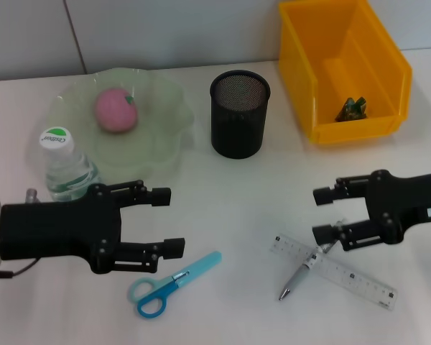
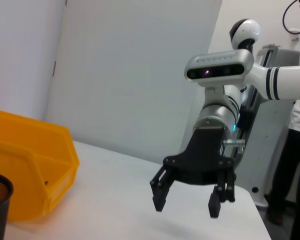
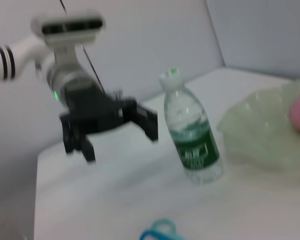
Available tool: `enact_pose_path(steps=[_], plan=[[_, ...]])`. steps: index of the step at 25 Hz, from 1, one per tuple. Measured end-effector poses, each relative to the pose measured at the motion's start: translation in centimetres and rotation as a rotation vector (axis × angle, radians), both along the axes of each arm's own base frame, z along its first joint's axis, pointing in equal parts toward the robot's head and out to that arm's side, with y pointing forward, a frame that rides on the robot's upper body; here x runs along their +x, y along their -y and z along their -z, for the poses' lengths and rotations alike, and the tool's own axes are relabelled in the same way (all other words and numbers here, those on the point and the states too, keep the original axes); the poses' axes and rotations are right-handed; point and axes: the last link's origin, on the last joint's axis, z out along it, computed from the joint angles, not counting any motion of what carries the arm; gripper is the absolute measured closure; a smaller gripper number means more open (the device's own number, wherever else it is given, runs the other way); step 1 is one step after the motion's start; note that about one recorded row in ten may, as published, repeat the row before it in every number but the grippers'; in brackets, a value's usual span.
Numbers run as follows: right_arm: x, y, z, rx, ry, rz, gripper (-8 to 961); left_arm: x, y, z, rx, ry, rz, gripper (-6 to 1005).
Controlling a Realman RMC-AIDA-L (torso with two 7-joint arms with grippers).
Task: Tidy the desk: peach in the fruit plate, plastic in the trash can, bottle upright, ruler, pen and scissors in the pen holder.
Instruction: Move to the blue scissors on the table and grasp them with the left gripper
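The pink peach (image 1: 116,110) lies in the pale green fruit plate (image 1: 165,147). A clear bottle (image 1: 65,169) with a green label stands upright beside the plate, just behind my left arm. My left gripper (image 1: 169,221) is open, above the blue scissors (image 1: 174,284) on the table. My right gripper (image 1: 320,214) is open too, over the upper ends of the clear ruler (image 1: 334,270) and the grey pen (image 1: 300,277) lying across it. The black mesh pen holder (image 1: 239,115) stands at the middle back. Green plastic (image 1: 352,109) lies in the yellow trash can (image 1: 345,65).
In the left wrist view, the right gripper (image 2: 187,202) hangs open over the white table, with the yellow bin (image 2: 30,170) off to one side. In the right wrist view, the bottle (image 3: 192,135), the plate (image 3: 265,135) and the left gripper (image 3: 120,140) show.
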Motion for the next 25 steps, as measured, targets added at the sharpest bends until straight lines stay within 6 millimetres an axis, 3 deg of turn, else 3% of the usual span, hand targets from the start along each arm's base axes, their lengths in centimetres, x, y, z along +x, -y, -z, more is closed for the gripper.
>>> enact_pose_path(steps=[8,17,20,25], plan=[[0.1,-0.3,0.0,-0.051,0.082,-0.004,178,3.6,-0.4,-1.9,-0.05,-0.099,0.078,136],[-0.2,-0.5,-0.4,-0.061,0.101,0.001,178,8.5,-0.8,-6.0,0.04,-0.344,0.119,135],[-0.3,-0.7,-0.3,-0.064,0.115,-0.006,178,10.6,-0.9,-5.8,0.055,-0.44,0.165,135],[-0.8,-1.5,0.2,-0.083,0.173,-0.024,178,13.4,-1.2,-3.9,0.046,-0.59,0.235,136]])
